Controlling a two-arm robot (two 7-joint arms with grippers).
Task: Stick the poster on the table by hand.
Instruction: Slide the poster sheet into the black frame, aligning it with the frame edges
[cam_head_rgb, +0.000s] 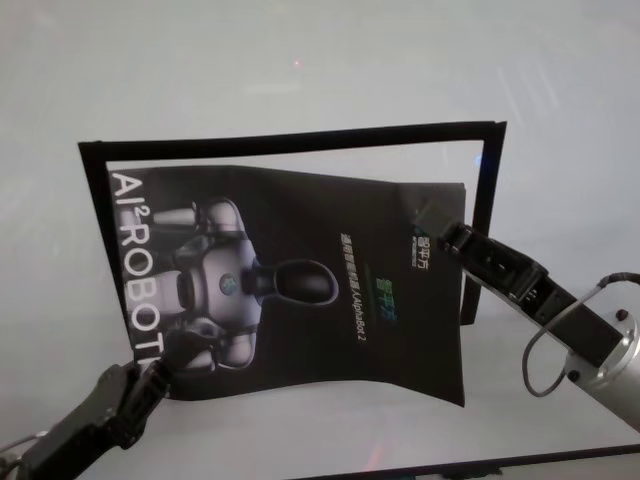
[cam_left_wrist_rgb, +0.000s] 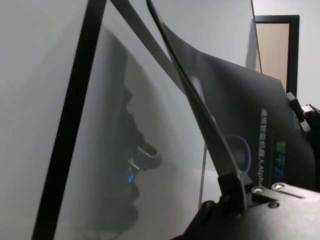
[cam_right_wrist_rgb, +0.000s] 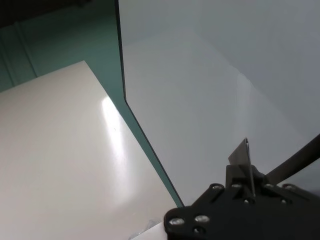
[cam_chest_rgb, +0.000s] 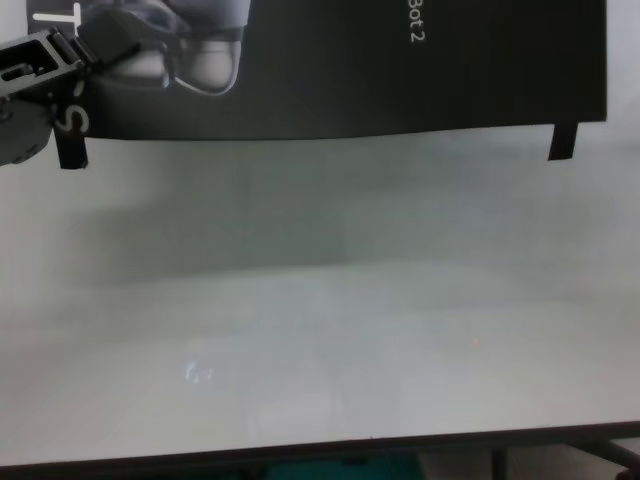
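The black poster (cam_head_rgb: 300, 230) with a silver robot figure and white lettering hangs slightly bowed above the white table (cam_head_rgb: 300, 60). My left gripper (cam_head_rgb: 158, 362) is shut on its near left corner; in the chest view it (cam_chest_rgb: 75, 45) sits at the top left, pinching the poster (cam_chest_rgb: 400, 70). My right gripper (cam_head_rgb: 440, 228) is shut on the poster's far right edge. The chest view shows the poster's near edge lifted off the table (cam_chest_rgb: 320, 330), with a shadow under it. The left wrist view shows the curved poster (cam_left_wrist_rgb: 250, 110) from the side.
Narrow black tape strips (cam_head_rgb: 300, 140) frame the poster's far, left and right sides. Two short strip ends (cam_chest_rgb: 562, 140) hang below its near corners. The table's dark front edge (cam_chest_rgb: 320, 445) runs close below me.
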